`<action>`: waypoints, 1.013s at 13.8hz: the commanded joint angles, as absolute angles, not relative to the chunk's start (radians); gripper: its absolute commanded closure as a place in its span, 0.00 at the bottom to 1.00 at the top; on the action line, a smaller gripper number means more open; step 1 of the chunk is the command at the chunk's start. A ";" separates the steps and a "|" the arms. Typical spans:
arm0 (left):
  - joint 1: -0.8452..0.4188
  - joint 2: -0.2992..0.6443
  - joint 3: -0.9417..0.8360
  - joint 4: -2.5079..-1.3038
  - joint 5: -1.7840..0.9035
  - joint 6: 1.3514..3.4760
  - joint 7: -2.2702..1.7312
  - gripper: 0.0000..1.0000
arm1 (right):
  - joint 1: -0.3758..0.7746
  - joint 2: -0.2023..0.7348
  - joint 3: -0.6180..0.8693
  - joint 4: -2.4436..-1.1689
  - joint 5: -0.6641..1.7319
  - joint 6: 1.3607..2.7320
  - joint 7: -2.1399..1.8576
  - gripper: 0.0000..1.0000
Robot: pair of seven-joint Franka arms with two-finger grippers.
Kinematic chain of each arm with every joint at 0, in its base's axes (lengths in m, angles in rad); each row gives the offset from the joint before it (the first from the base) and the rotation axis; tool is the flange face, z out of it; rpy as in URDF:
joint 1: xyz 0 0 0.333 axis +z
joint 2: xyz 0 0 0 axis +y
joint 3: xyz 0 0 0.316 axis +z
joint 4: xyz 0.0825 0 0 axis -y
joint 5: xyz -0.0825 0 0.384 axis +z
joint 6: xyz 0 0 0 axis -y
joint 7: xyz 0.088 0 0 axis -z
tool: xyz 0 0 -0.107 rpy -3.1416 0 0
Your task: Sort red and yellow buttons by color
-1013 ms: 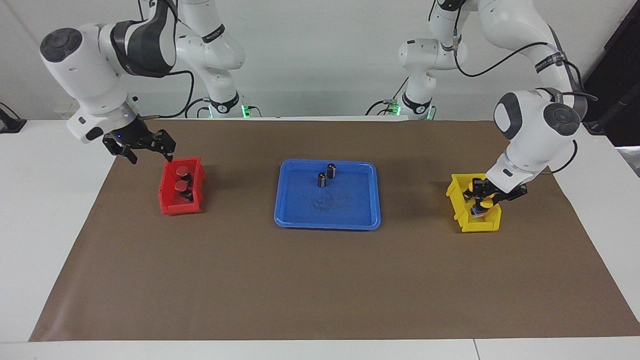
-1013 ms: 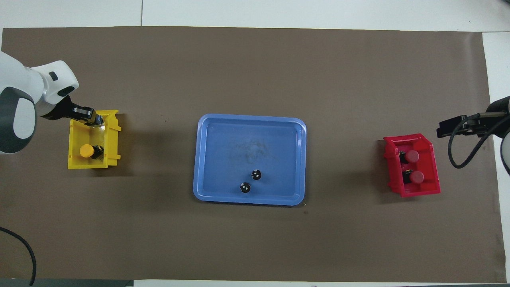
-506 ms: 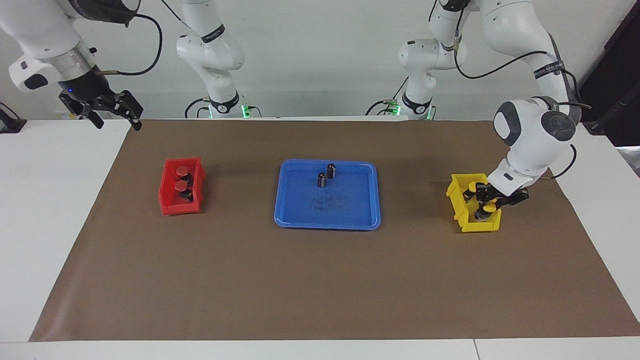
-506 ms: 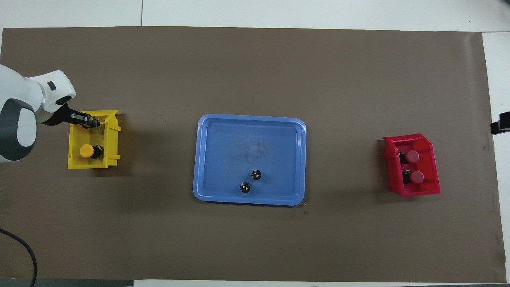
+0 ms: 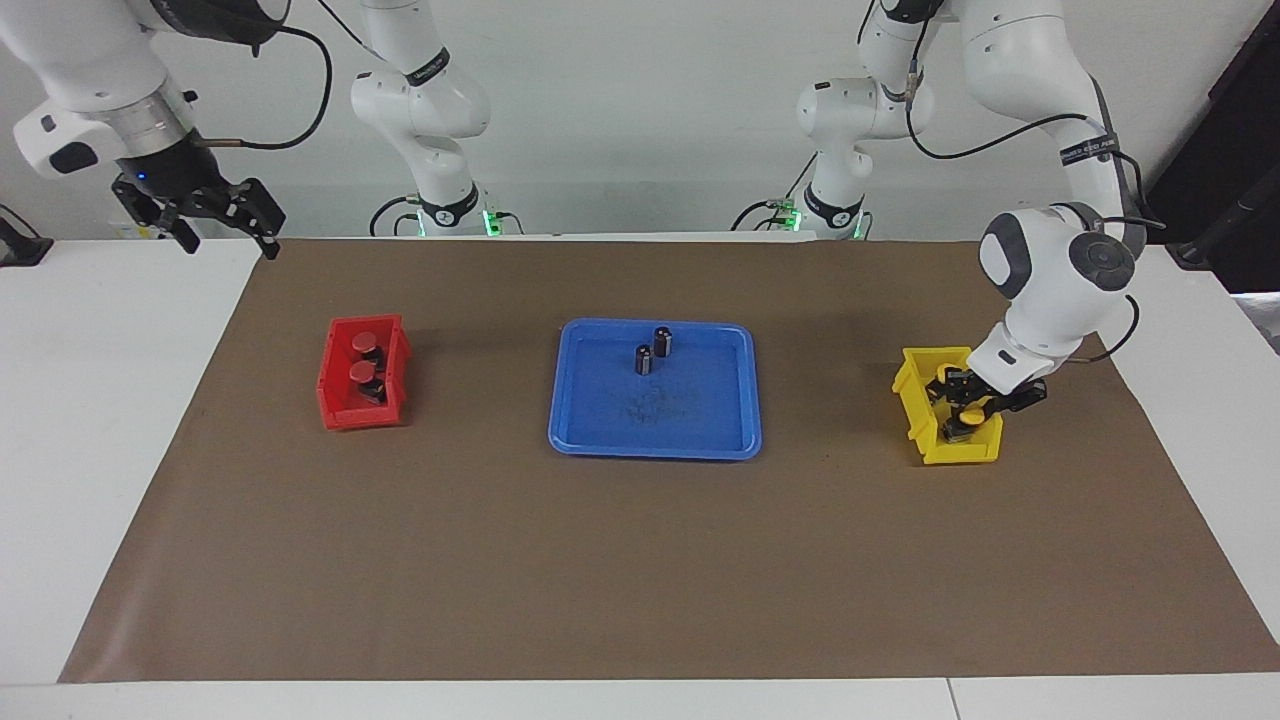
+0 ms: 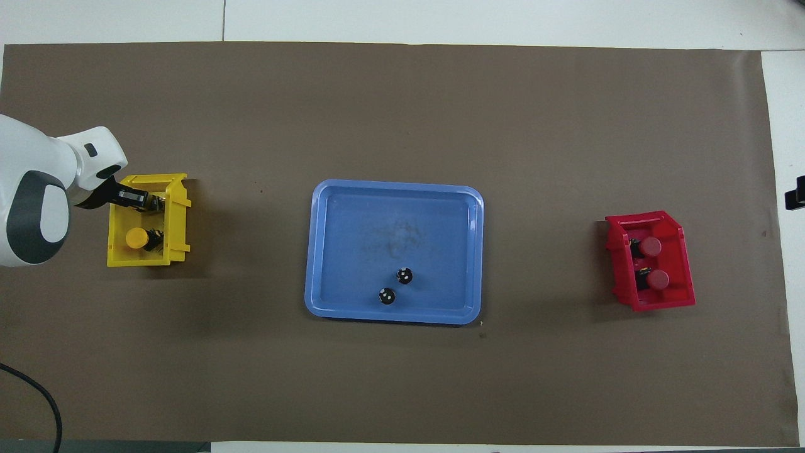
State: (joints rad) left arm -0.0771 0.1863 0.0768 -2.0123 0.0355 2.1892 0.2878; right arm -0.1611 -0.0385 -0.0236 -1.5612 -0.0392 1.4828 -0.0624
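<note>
Two red buttons lie in the red bin, seen from above as red caps. One yellow button rests in the yellow bin, at the end nearer to the robots. My left gripper is down inside that bin, shut on a second yellow button; from above the left gripper covers it. My right gripper hangs open and empty, high over the white table beside the middle of the mat's short edge at the right arm's end.
A blue tray sits mid-mat with two dark capless cylinders standing in its part nearer to the robots. The brown mat covers most of the white table.
My right gripper rose from beside the red bin and drew back up over the table beside the mat, and is still moving. My left gripper sank a little deeper into the yellow bin with its button.
</note>
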 commanded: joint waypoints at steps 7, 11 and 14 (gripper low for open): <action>-0.092 0.163 0.071 -2.042 0.057 2.210 0.250 0.72 | -0.132 -0.034 -0.021 -1.546 -0.038 1.451 -0.055 0.00; -0.094 0.164 0.071 -2.034 0.054 2.203 0.250 0.52 | -0.132 -0.034 -0.021 -1.546 -0.038 1.450 -0.055 0.00; -0.094 0.169 0.071 -2.008 0.052 2.174 0.250 0.43 | -0.130 -0.034 -0.021 -1.546 -0.038 1.450 -0.054 0.00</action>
